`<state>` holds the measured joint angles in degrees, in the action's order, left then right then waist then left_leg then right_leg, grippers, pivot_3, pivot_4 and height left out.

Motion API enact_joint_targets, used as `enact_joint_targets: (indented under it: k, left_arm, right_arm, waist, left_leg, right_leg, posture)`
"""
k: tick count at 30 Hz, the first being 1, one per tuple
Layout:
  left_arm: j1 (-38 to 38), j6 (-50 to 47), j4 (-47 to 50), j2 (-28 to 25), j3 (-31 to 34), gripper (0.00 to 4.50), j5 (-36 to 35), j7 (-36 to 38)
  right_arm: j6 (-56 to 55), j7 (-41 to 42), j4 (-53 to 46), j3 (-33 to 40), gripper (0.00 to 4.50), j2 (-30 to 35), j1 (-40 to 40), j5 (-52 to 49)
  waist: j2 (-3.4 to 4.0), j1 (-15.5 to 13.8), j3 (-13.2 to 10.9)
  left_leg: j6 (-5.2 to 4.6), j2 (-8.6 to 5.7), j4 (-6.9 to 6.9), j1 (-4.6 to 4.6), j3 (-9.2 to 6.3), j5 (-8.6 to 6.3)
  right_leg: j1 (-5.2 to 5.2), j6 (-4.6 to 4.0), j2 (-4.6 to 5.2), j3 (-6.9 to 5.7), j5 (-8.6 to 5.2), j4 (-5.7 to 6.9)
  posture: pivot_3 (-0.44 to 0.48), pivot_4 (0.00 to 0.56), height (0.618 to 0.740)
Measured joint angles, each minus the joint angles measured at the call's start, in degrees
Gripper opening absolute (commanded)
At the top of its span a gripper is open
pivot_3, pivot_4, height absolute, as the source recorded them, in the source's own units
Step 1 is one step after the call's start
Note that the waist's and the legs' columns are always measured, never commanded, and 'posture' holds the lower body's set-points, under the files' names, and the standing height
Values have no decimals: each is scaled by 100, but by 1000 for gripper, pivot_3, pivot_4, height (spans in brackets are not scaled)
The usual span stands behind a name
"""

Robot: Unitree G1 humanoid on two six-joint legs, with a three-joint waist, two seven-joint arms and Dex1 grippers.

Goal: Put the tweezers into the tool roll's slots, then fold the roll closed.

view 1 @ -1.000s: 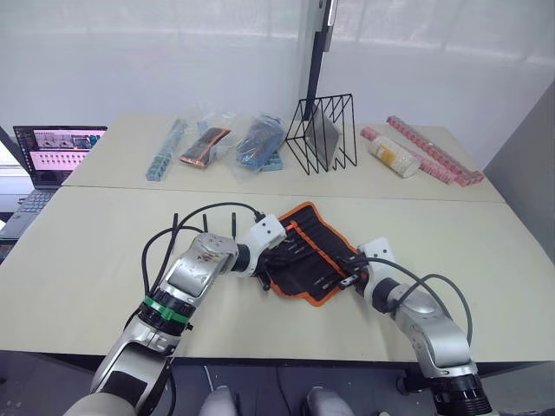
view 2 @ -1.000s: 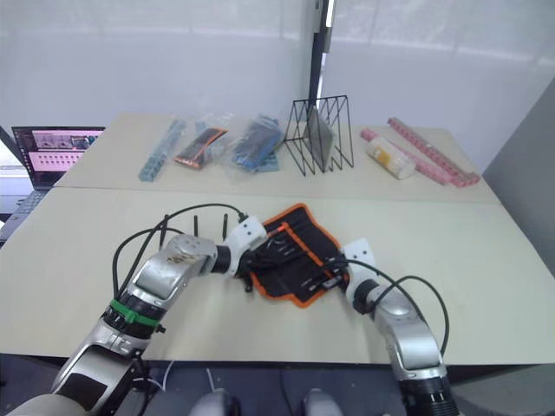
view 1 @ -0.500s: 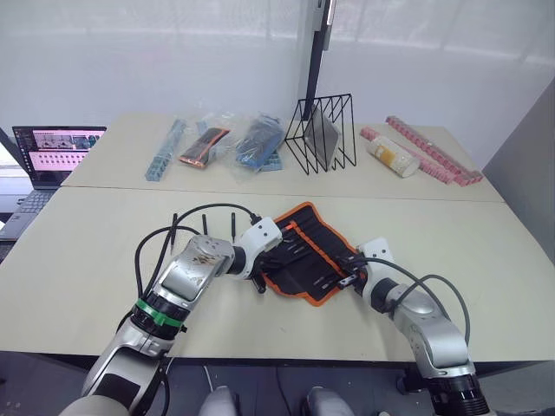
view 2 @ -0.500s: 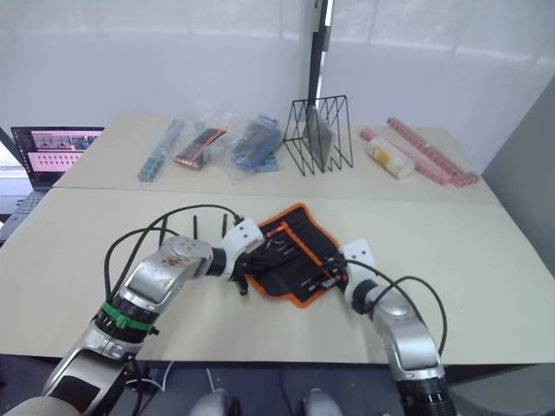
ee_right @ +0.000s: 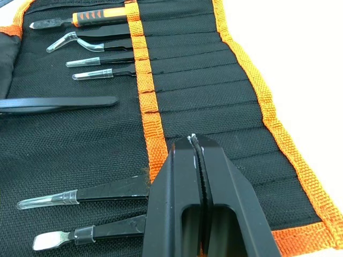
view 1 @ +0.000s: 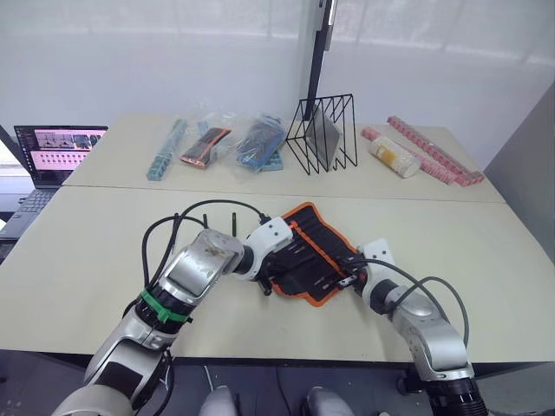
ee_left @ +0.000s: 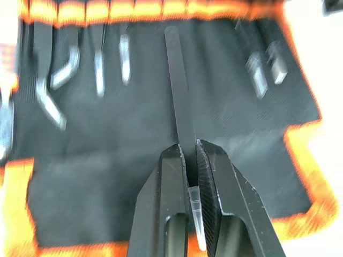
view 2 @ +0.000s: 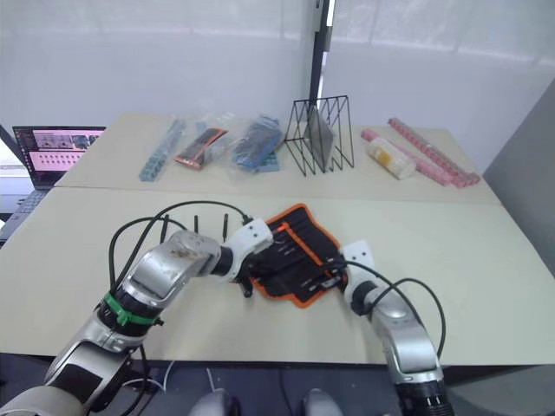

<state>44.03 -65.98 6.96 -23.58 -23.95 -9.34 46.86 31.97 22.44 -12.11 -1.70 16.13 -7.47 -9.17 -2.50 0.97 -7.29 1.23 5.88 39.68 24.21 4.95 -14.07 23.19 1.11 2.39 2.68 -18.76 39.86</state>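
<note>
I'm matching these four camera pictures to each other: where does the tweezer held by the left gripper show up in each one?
Left eye view: tweezer, over the tool roll's left part, at the left gripper.
Right eye view: the same spot.
Left wrist view: the long black bar rising from the shut fingers.
Right wrist view: the flat black bar lying across the roll.
Shared landmark: the roll's orange edging.

Tool roll [ee_right: 203, 101]: matt black woven cloth, fine ribbed weave; bright orange webbing binding, coarser weave. Slots [ee_right: 214, 80]: same black fabric, stitched flat.

Tweezers [ee_right: 59, 103]: slim matt black metal, some with bare silvery tips, some tips under clear plastic sleeves.

Left gripper [ee_left: 191, 155]: black fingers [ee_left: 214, 176], hard plastic look, slight sheen, finely ridged inner face.

Right gripper [ee_right: 195, 155]: smooth glossy black.

Table [view 1: 486, 234]: smooth matt beige.
</note>
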Motion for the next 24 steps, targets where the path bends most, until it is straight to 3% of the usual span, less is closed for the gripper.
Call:
enact_joint_targets:
  k: [11,24]
  left_arm:
    - [606,-794,-152,-149,-306,19,-107,-165]
    - [825,-760,-581,-207,-741,19,-186,-183]
  right_arm:
    - [1,-125,-84,-9,0,-125,98,-1]
    - [1,-168,-85,-7,0,-162,108,0]
  waist:
    - [2,8,-1]
    - [2,3,-1]
  left_leg:
    - [0,0,-5,-1,-4,0]
    - [0,0,-3,-1,-4,0]
  right_leg:
    - [2,-3,-3,1,-2,2]
    - [1,-5,-4,1,-3,3]
  posture:
    - [0,150,687]
    - [0,150,687]
